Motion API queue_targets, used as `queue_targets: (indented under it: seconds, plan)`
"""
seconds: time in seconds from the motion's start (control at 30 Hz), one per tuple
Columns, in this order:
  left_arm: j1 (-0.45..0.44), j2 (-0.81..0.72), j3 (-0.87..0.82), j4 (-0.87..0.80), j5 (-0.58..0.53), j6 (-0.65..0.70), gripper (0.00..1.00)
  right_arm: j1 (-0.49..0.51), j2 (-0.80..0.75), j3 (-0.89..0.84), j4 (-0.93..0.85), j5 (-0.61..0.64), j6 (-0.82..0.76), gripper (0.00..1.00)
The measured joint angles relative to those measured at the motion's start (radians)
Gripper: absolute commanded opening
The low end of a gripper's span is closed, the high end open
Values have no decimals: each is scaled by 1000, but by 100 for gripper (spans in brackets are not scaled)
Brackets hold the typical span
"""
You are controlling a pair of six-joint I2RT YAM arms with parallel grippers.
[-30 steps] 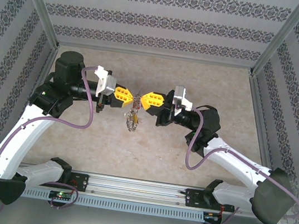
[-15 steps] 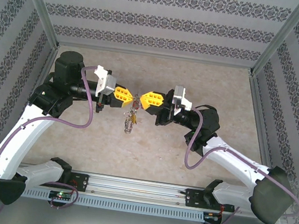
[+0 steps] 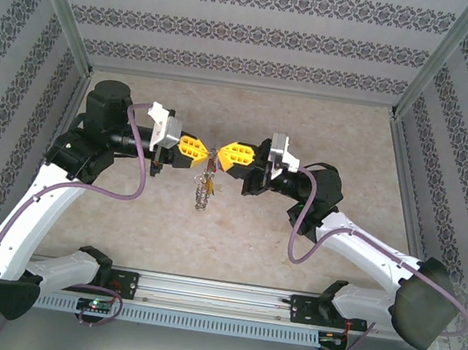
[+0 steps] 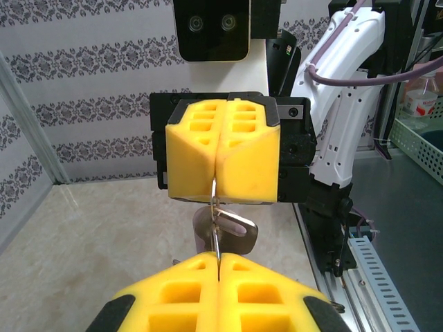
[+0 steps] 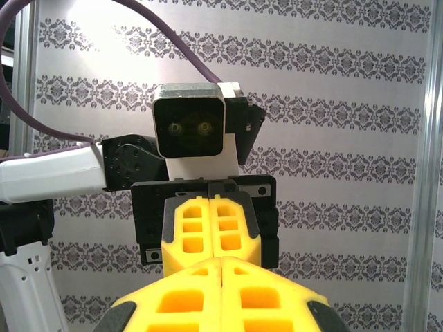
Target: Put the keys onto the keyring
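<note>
My left gripper [image 3: 207,153] and right gripper [image 3: 220,155] meet tip to tip above the middle of the table, both shut. In the left wrist view the thin grey keyring [image 4: 217,238] runs edge-on from the seam of my left gripper [image 4: 219,258] up into the seam of the right gripper [image 4: 217,173]. A key with a pale lilac head [image 4: 237,224] sits against the ring between the two. From above, a bunch of small silvery keys [image 3: 203,190] dangles below the fingertips. In the right wrist view my right gripper [image 5: 221,261] faces the left gripper [image 5: 211,225].
The beige tabletop [image 3: 328,136] is walled by patterned panels on three sides. A metal rail [image 3: 224,299] with both arm bases runs along the near edge. A green basket [image 4: 422,135] stands beyond the rail.
The hanging bunch of keys has swung slightly left and looks narrower. The right gripper has stayed in place. Both grips stay shut.
</note>
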State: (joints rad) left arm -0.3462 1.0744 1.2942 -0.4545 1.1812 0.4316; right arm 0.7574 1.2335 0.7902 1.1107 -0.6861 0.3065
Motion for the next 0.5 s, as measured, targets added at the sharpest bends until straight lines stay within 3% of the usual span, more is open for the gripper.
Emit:
queue_targets:
  seconds: [0.5]
  plan:
    - [14,-3,-13,21,17,-25,0,0,12,5,-2,-3,-22,0]
